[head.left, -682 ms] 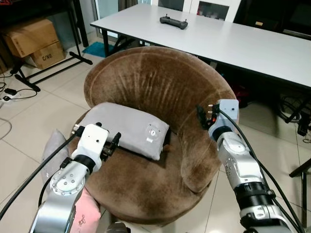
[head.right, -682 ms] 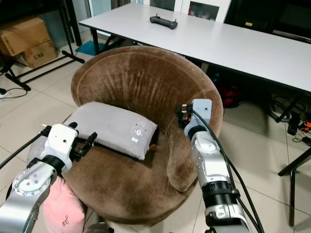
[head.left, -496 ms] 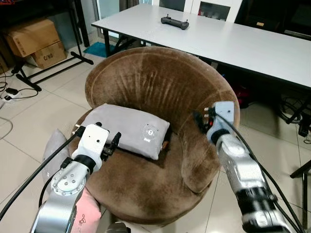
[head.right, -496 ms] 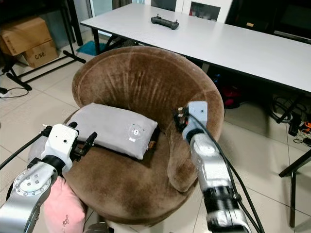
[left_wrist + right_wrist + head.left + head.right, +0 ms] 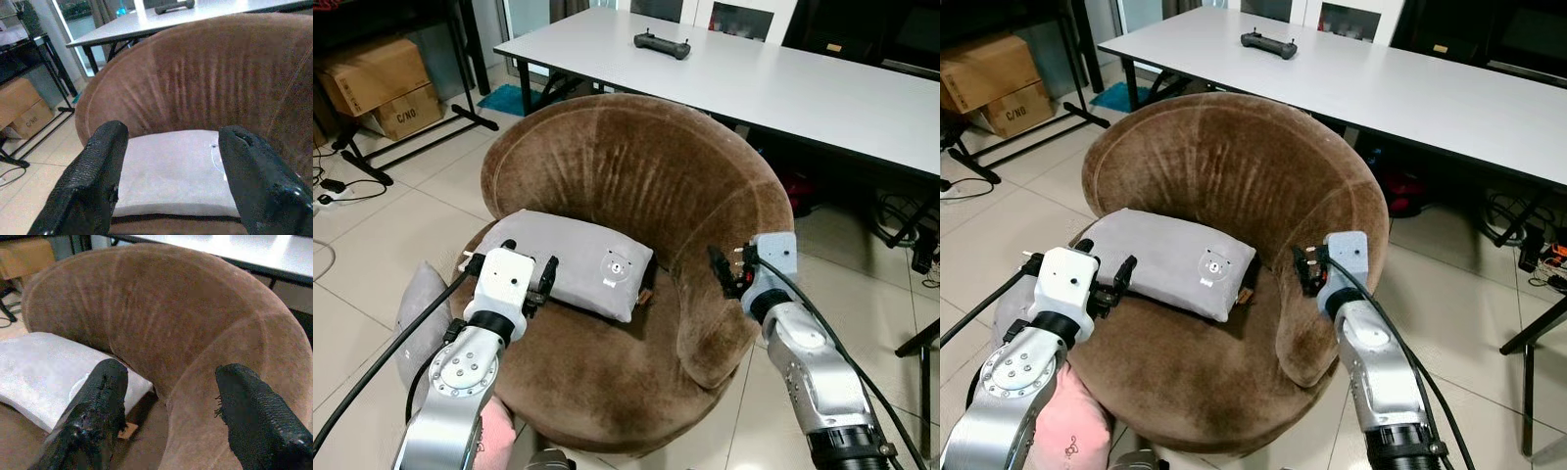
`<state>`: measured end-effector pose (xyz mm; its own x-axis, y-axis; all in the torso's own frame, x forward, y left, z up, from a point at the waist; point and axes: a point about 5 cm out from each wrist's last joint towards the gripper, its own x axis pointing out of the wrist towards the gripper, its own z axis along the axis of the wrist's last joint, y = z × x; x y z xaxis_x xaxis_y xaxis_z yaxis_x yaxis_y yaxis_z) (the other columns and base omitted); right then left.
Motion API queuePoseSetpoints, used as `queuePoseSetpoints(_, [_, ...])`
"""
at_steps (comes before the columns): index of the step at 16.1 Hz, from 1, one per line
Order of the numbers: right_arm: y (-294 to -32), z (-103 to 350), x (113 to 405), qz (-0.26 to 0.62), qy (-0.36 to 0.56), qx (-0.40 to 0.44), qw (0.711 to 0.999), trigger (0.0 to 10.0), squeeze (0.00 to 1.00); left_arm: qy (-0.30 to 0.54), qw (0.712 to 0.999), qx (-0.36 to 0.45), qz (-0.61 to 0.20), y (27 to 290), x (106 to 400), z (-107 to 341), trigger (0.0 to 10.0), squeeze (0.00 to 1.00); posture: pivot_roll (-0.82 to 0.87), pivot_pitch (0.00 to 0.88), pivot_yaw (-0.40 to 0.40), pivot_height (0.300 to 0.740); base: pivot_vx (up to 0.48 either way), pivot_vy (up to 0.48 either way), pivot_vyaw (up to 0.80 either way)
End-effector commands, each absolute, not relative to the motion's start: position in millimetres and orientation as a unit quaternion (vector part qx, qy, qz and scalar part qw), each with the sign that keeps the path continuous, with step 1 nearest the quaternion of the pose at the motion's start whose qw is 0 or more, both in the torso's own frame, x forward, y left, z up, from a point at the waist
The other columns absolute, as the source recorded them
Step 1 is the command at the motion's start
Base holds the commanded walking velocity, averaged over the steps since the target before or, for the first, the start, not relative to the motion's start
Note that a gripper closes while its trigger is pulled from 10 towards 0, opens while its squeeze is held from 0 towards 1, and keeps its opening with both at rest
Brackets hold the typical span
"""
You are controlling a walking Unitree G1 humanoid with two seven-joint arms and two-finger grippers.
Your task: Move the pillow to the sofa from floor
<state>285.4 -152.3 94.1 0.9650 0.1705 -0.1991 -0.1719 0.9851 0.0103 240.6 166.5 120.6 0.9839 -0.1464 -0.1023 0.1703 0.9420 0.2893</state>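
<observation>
A grey pillow (image 5: 576,262) with a small bear print lies flat on the seat of the round brown armchair (image 5: 636,166), toward its left side. My left gripper (image 5: 546,282) is open just in front of the pillow's near edge, and its fingers (image 5: 93,181) frame the pillow (image 5: 171,171) without holding it. My right gripper (image 5: 724,274) is open beside the chair's right arm, apart from the pillow (image 5: 44,369). Nothing sits between either pair of fingers.
A long white table (image 5: 783,78) with a black controller (image 5: 663,43) stands behind the chair. A pink cushion (image 5: 1062,426) and a grey one (image 5: 416,313) lie on the floor at my lower left. Cardboard boxes (image 5: 377,83) and a black rack stand at the far left.
My right gripper has drawn back and down, away from the chair's backrest toward its right arm. The left gripper has shifted slightly. The pillow lies where it was.
</observation>
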Motion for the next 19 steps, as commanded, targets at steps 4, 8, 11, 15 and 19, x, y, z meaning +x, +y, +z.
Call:
queuePoseSetpoints(4, [-147.8, 102.5, 288.6, 0.096, 0.094, -0.011, 0.991, 10.0, 0.00, 0.045, 0.986, 0.142, -0.075, 163.2, 239.7, 116.8, 10.0, 0.00, 0.16, 0.000, -0.053, 0.740, 0.000, 0.000, 0.00])
queuePoseSetpoints(8, [-150.8, 98.9, 289.3, 0.078, 0.111, 0.007, 0.991, 10.0, 0.00, 0.050, 0.988, 0.132, -0.067, 166.0, 238.8, 115.4, 10.0, 0.00, 0.16, 0.000, -0.062, 0.740, 0.000, 0.000, 0.00])
queuePoseSetpoints(11, [-154.1, 96.9, 288.2, 0.060, 0.112, 0.005, 0.992, 10.0, 0.00, 0.051, 0.988, 0.126, -0.067, 166.5, 238.7, 115.0, 10.0, 0.00, 0.16, 0.000, -0.063, 0.740, 0.000, 0.000, 0.00])
queuePoseSetpoints(15, [-158.4, 92.7, 285.2, 0.055, 0.121, 0.003, 0.991, 10.0, 0.00, 0.051, 0.989, 0.123, -0.067, 167.3, 237.2, 113.9, 10.0, 0.00, 0.15, 0.000, -0.065, 0.740, -0.076, 0.000, 0.00])
queuePoseSetpoints(19, [-158.9, 92.8, 286.9, 0.052, 0.120, 0.002, 0.991, 10.0, 0.00, 0.052, 0.989, 0.124, -0.065, 168.2, 235.7, 113.1, 10.0, 0.00, 0.16, 0.000, -0.071, 0.740, -0.302, 0.000, 0.00])
